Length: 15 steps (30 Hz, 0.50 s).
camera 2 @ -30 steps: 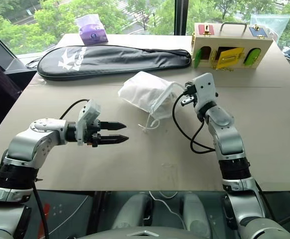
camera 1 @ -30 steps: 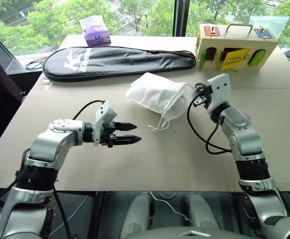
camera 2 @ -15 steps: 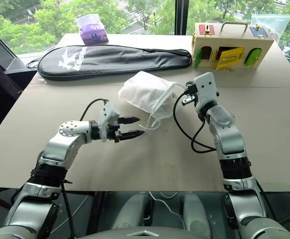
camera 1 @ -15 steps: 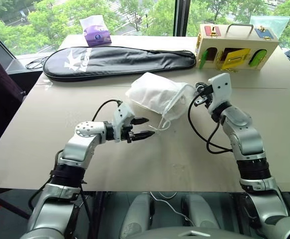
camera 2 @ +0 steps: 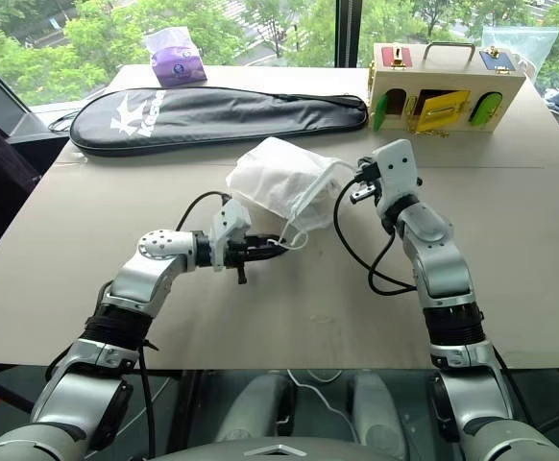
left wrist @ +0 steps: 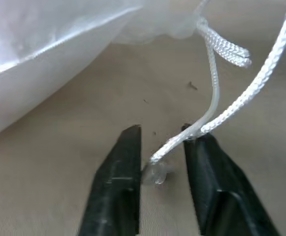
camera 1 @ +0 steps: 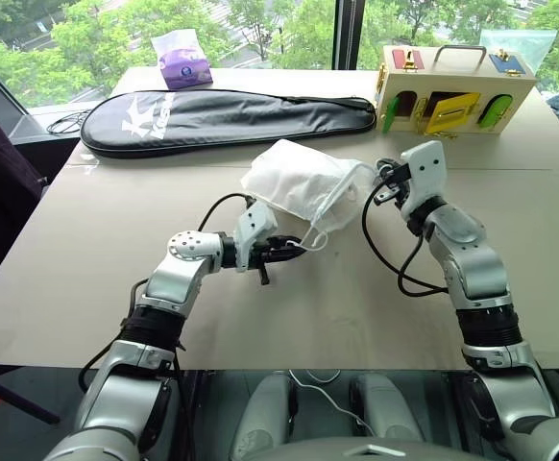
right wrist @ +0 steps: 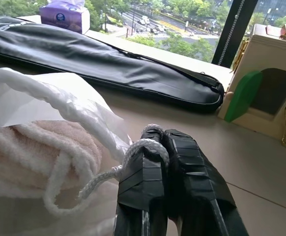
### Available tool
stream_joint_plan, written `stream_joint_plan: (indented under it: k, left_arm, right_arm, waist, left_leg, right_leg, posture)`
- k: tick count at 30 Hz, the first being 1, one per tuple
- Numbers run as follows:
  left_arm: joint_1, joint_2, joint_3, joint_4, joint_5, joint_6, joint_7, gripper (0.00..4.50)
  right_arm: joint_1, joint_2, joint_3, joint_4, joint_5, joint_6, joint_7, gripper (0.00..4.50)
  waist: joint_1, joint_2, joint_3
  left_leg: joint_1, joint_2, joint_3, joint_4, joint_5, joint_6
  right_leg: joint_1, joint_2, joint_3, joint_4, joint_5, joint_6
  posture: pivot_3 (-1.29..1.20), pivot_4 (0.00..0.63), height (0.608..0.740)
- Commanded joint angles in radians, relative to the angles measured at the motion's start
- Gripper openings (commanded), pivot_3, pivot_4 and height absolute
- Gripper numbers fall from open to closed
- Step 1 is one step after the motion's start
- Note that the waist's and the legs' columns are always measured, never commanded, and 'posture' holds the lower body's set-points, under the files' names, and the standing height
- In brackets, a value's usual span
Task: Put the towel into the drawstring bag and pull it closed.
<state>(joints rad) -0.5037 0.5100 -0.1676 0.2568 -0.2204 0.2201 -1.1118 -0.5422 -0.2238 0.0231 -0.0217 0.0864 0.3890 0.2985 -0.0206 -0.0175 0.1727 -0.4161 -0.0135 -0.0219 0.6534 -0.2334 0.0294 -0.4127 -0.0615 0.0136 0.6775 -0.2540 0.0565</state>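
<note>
Reaching in from the left, the left pincer (left wrist: 160, 147) now nips the cord (left wrist: 213, 101). Right pincer (right wrist: 163, 147) pinches another cord; towel (right wrist: 32, 147) sits inside the soft, light bag (camera 1: 299, 182) on the counter (camera 1: 116, 250); pull by cords.

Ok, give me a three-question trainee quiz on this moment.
1. True or false: the towel is already inside the bag.
2. What does the left gripper pinch? A) the towel B) a cord of the bag C) the racket cover
3. Fill in: the right gripper is shut on the bag's other ____.

Key: 1 true: the right wrist view shows it through the mouth. 2 B. 3 cord, looped over its fingertips.
</note>
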Motion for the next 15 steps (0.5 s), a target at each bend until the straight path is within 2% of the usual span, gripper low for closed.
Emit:
stream_joint_plan:
  k: [1,4,9,12,15]
  left_arm:
    - [0.021,0.001,0.025,-0.026,-0.004,-0.039,0.014,0.03]
    - [0.056,-0.025,0.086,-0.037,-0.006,-0.109,0.109,0.03]
    - [0.091,-0.099,0.221,-0.091,0.005,-0.251,0.349,0.03]
    - [0.053,-0.100,0.243,-0.131,-0.018,-0.249,0.371,0.03]
    - [-0.052,-0.089,0.272,-0.138,-0.035,-0.246,0.395,0.03]
  right_arm:
    - [-0.013,0.000,-0.007,-0.043,0.005,-0.008,-0.002,0.00]
    - [-0.005,-0.010,-0.013,-0.045,0.002,-0.011,-0.002,0.00]
    - [0.022,-0.090,-0.074,-0.076,-0.008,-0.021,-0.008,0.00]
    - [-0.005,-0.135,-0.125,-0.064,-0.013,-0.039,-0.036,0.00]
    - [-0.063,-0.189,-0.156,-0.042,-0.016,-0.062,-0.033,0.00]
  waist:
    - [0.000,0.000,0.000]
    - [0.000,0.000,0.000]
    - [0.008,0.000,0.000]
    - [0.011,0.000,0.000]
    - [0.009,-0.001,0.001]
  left_leg:
    - [0.000,0.000,0.000,0.000,0.000,0.000]
    - [0.000,0.000,0.000,0.000,0.000,0.000]
    - [0.000,0.000,-0.001,0.000,0.000,0.000]
    - [0.000,-0.001,-0.001,0.000,0.000,0.000]
    - [0.000,-0.001,-0.001,0.000,0.000,0.000]
  right_leg:
    - [0.000,0.000,0.000,0.000,0.000,0.000]
    - [0.000,0.000,0.000,0.000,0.000,0.000]
    - [0.000,-0.001,-0.001,0.000,0.000,0.000]
    - [0.001,-0.002,-0.001,0.000,0.000,0.000]
    - [0.001,-0.002,-0.001,0.000,0.000,0.000]
  posture:
    - [0.00,0.150,0.740]
    - [0.00,0.150,0.740]
    - [0.00,0.150,0.740]
    - [0.00,0.150,0.740]
    - [0.00,0.150,0.740]
